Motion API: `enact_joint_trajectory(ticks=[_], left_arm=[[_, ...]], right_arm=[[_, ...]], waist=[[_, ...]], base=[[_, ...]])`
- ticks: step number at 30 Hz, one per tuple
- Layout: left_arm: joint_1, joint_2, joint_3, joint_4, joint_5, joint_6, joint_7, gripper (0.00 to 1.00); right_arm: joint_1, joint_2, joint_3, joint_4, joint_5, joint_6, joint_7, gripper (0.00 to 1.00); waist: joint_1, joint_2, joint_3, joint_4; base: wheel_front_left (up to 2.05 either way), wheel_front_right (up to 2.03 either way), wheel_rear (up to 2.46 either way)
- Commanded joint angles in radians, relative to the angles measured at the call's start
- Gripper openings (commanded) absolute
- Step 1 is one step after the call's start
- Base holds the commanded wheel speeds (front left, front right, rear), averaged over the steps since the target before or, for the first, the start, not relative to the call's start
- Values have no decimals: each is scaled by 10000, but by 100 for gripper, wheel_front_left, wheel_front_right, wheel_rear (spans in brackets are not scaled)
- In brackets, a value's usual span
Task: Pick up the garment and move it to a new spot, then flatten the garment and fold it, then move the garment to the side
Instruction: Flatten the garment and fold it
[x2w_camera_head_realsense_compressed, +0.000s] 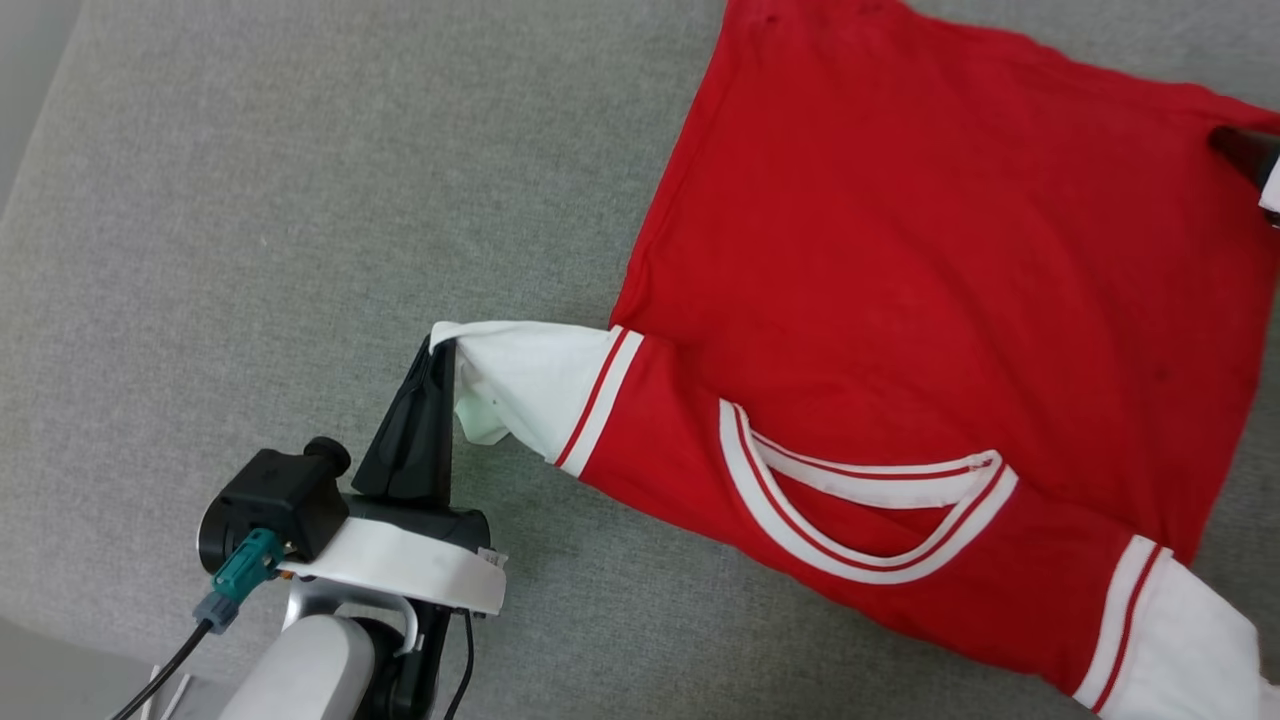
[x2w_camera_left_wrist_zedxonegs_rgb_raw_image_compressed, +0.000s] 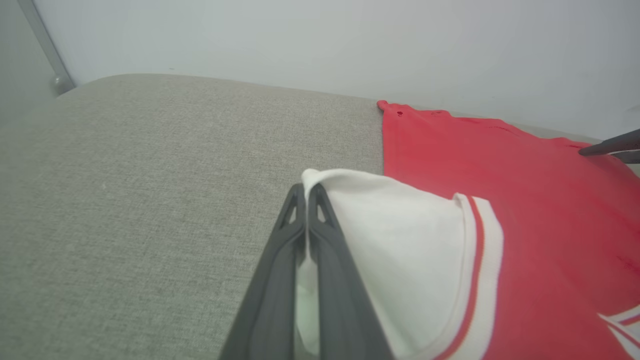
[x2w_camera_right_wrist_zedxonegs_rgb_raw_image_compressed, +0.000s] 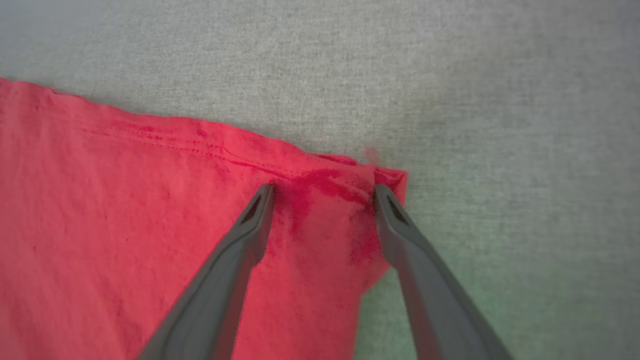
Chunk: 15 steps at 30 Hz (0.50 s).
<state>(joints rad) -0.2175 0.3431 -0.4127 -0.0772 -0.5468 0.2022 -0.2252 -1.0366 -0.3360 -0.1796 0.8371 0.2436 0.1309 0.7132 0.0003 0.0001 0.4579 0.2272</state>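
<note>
The garment (x2w_camera_head_realsense_compressed: 920, 270), a red T-shirt with white sleeves and a striped collar, lies spread on the grey cushion, collar toward me, plain side up. My left gripper (x2w_camera_head_realsense_compressed: 440, 350) is shut on the edge of its white left sleeve (x2w_camera_left_wrist_zedxonegs_rgb_raw_image_compressed: 400, 240), which is drawn out to the left. In the left wrist view the two dark fingers (x2w_camera_left_wrist_zedxonegs_rgb_raw_image_compressed: 280, 260) pinch the white cloth at their tips. My right gripper (x2w_camera_right_wrist_zedxonegs_rgb_raw_image_compressed: 322, 192) stands open over the far right hem corner (x2w_camera_right_wrist_zedxonegs_rgb_raw_image_compressed: 385, 175), fingertips resting on the red cloth. A dark part of it shows at the head view's right edge (x2w_camera_head_realsense_compressed: 1245, 150).
The grey fabric cushion (x2w_camera_head_realsense_compressed: 250, 250) stretches wide to the left of the garment. A pale wall (x2w_camera_left_wrist_zedxonegs_rgb_raw_image_compressed: 320, 40) rises behind the cushion's far edge. The garment's other white sleeve (x2w_camera_head_realsense_compressed: 1190, 650) lies at the lower right.
</note>
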Motion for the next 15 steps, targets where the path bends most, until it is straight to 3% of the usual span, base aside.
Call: enact_joint_trajectory(ticks=[1, 6, 7, 8, 9, 15], left_arm=[[-197, -38, 22, 49, 42, -34, -79, 0], [-367, -107, -2, 279, 13, -149, -150, 0], [-389, -118, -1, 315, 2, -154, -165, 0], [-385, -122, -5, 361, -9, -176, -161, 0], [-369, -127, -15, 410, -17, -181, -165, 0], [-127, -133, -6, 684, -95, -123, -177, 0]], right_arm=[[-146, 132, -161, 209, -118, -3, 183, 100], [75, 447, -759, 1155, -758, -6, 1021, 100], [101, 508, -856, 1262, -879, -8, 1116, 64], [102, 545, -959, 1312, -965, -8, 1162, 21], [83, 572, -1049, 1335, -1052, -8, 1175, 0], [-93, 483, -1088, 1031, -1511, -3, 839, 0]], waist=[[-3, -1, 341, 225], [-3, -1, 410, 283], [-3, -1, 386, 296], [-3, -1, 355, 309], [-3, -1, 307, 322], [-3, -1, -287, 215]], base=[[0, 0, 0], [0, 0, 0], [0, 0, 0], [0, 0, 0], [0, 0, 0], [0, 0, 0]])
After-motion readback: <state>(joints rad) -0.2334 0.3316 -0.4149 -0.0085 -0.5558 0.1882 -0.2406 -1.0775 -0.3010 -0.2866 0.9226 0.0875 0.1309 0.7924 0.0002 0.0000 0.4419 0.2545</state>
